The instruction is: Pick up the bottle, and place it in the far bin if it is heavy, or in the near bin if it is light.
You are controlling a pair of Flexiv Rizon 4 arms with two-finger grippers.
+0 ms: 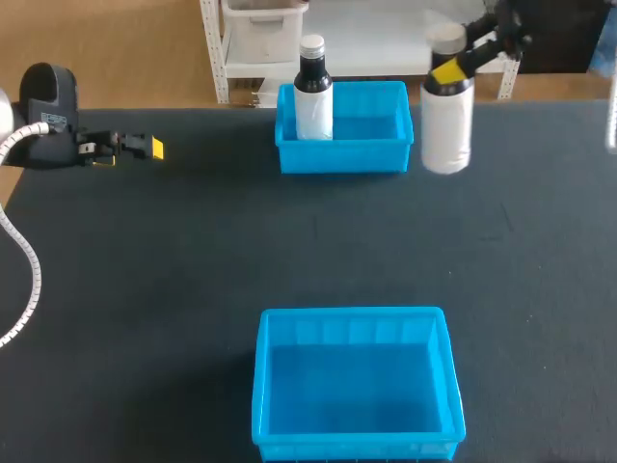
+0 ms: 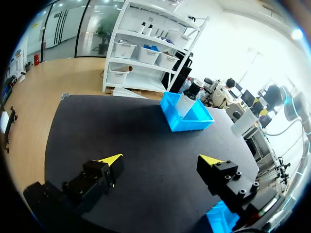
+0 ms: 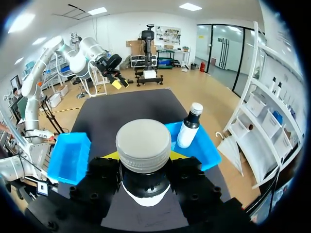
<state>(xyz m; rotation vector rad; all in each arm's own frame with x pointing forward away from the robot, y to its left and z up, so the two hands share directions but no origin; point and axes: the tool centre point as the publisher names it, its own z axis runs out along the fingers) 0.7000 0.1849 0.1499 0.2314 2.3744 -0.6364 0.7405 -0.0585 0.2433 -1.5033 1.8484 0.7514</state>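
Right claw (image 1: 449, 69): both yellow-tipped fingers are closed on the neck of the bottle, one on each side, just below its cap.
Held bottle: the white plastic bottle with a grey screw cap (image 1: 447, 125) hangs straight down under the claw. Its long axis is upright and it appears to be raised off the black tabletop (image 1: 193, 251).
Far bin: the bright blue open plastic bin (image 1: 371, 159) sits just beside the claw, on the side toward my left arm. The bottle is outside the bin's end wall, not over its opening.
Bottle in far bin: a dark-necked bottle with a white body and white cap (image 1: 313, 96) stands upright at the end of this bin farthest from the claw.
Near bin: a second bright blue plastic bin (image 1: 357, 446) lies well away from the claw, back toward the robot and off to the same side.
Left claw (image 2: 161, 160): its fingers are spread wide and hold nothing. It is well apart from the bottle, beyond the far bin.
Deciding relation: the far bin is a short sideways move from the claw, while the near bin is a long pull back. The right arm alone carries the load.
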